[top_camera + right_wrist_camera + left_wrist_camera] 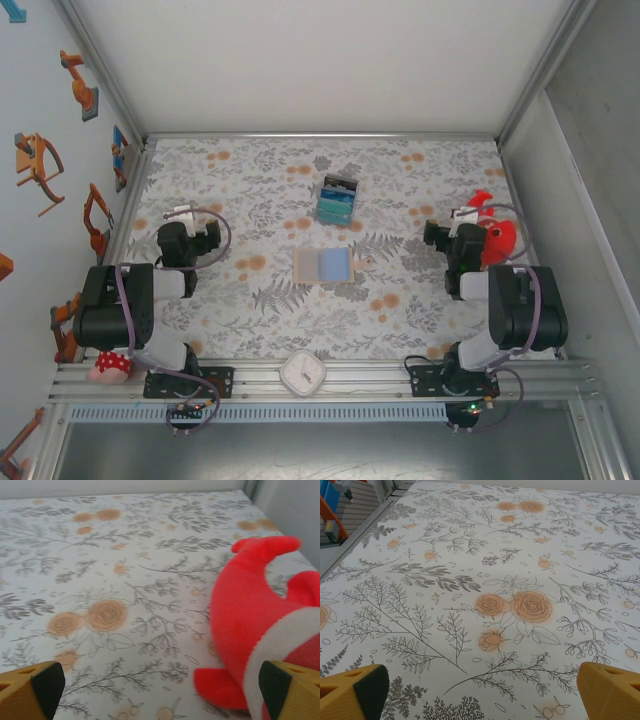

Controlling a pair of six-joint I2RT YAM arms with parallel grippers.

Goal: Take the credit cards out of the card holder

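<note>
I see a board point(322, 265) lying flat near the middle of the table point(250, 180), between my two arms. Its top looks pale blue, with a tan strip on its left side. From up here I cannot tell whether there are any cards on the blue. A bit behind the board sits the teal and black card holder, not touching it. My left claw point(182, 214) is far off to the left of the holder, low over the flowery cloth. Its yellow fingers point(350, 695) are spread wide with just cloth between them, so it is let go and holds nothing. My right claw point(463, 216) is far off to the right of the holder, just beside a red plush toy point(497, 238). Its fingers point(30, 690) are spread wide too, and it grips nothing. The toy sits right by the right finger, but I cannot tell if they touch. A white clock point(302, 373) rests on the metal rail point(380, 375) at the near edge. A spotted mushroom toy point(110, 367) sits by the base of the left arm.
</note>
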